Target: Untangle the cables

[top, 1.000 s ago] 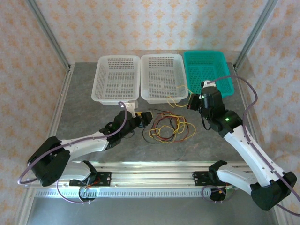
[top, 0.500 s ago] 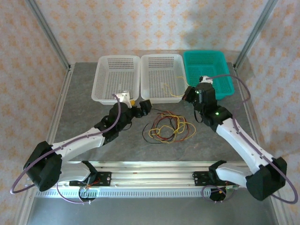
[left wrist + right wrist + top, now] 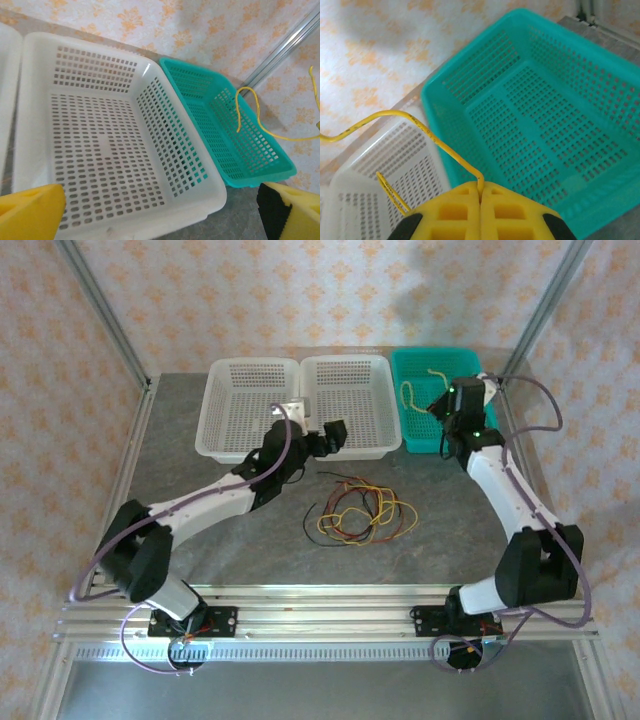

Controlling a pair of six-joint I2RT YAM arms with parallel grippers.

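1. The right claw [image 3: 480, 192] is clamped tight on one end of a yellow cable [image 3: 420, 127], its two yellow fingers pressed together with the wire pinched between them.
2. That claw sits at the upper right of the top view, over the teal basket [image 3: 555, 115], and the yellow cable loops off it above the basket's left half (whether the loose end touches the basket floor, I cannot tell).
3. The left claw [image 3: 160, 220] stands wide apart and holds nothing. It hovers at the near rim of the middle white basket [image 3: 100, 150], just above centre in the top view.
4. The heap of cables [image 3: 360, 512] lies on the worktop [image 3: 200, 480] at the centre of the top view, in front of the baskets. Red, black and yellow wires cross over one another there in overlapping loops.
5. The left white basket [image 3: 250, 400] and the middle white basket both look empty.
6. Judged from this, the job is at an early stage: one yellow cable is pulled free and is about to be dropped in the teal basket, while the others on the worktop are yet to be separated and sorted
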